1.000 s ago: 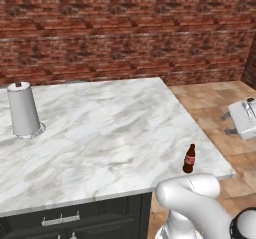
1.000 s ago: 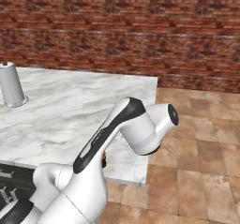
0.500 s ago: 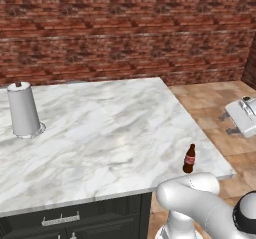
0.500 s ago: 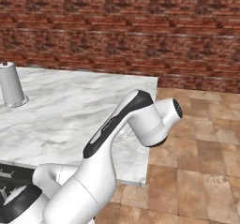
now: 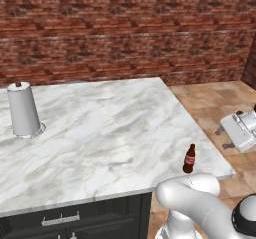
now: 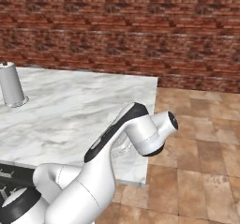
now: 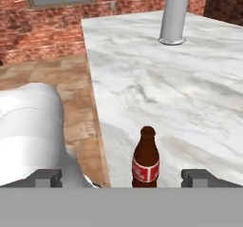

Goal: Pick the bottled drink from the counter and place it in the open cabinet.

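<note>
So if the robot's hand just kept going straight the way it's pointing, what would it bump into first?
Most likely the bottled drink. In the hand view it stands upright on the counter near the edge, between the open gripper's fingertips, with nothing in front of it. How far ahead is hard to tell.

Marble counter [image 5: 110, 128] with two things on it.
The bottled drink [image 5: 189, 159] stands near its corner; the paper-towel roll [image 5: 23, 109] stands well apart.

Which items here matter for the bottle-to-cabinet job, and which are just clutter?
Job:
- bottled drink, upright near the counter's corner
- counter it stands on
- gripper, fingers open on either side of the bottle

Clutter:
- paper-towel roll, far end of counter
</note>
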Available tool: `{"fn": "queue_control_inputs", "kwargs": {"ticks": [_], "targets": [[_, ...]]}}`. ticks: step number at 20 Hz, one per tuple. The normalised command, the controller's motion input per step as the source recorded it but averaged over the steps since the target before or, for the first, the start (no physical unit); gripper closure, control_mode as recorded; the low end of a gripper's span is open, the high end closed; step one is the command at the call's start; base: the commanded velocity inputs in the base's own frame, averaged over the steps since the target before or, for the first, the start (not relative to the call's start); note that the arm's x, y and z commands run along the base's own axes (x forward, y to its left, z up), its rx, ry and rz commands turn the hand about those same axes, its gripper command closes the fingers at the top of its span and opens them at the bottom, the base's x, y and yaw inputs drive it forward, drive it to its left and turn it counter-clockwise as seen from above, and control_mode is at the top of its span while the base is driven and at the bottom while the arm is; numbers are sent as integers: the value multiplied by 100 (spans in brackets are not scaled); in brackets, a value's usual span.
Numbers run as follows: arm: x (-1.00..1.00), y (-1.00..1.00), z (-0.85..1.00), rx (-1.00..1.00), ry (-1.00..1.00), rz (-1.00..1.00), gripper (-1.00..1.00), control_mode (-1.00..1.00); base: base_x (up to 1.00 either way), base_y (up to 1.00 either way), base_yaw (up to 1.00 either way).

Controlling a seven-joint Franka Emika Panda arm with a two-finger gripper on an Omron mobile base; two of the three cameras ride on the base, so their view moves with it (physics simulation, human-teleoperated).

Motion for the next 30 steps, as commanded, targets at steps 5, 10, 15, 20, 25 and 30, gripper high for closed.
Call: {"fn": "queue_control_inputs", "kwargs": {"ticks": [5, 10, 15, 20, 25, 30], "targets": [[0, 1, -62, 0, 0, 0, -100, -100, 0, 0, 0], [0, 5, -48, 0, 0, 0, -100, -100, 0, 0, 0], [1, 0, -28, 0, 0, 0, -100, -100, 0, 0, 0], [10, 0, -19, 0, 1, 0, -100, -100, 0, 0, 0], [28, 0, -18, 0, 5, 0, -100, -100, 0, 0, 0], [24, 0, -17, 0, 4, 0, -100, -100, 0, 0, 0]]}}
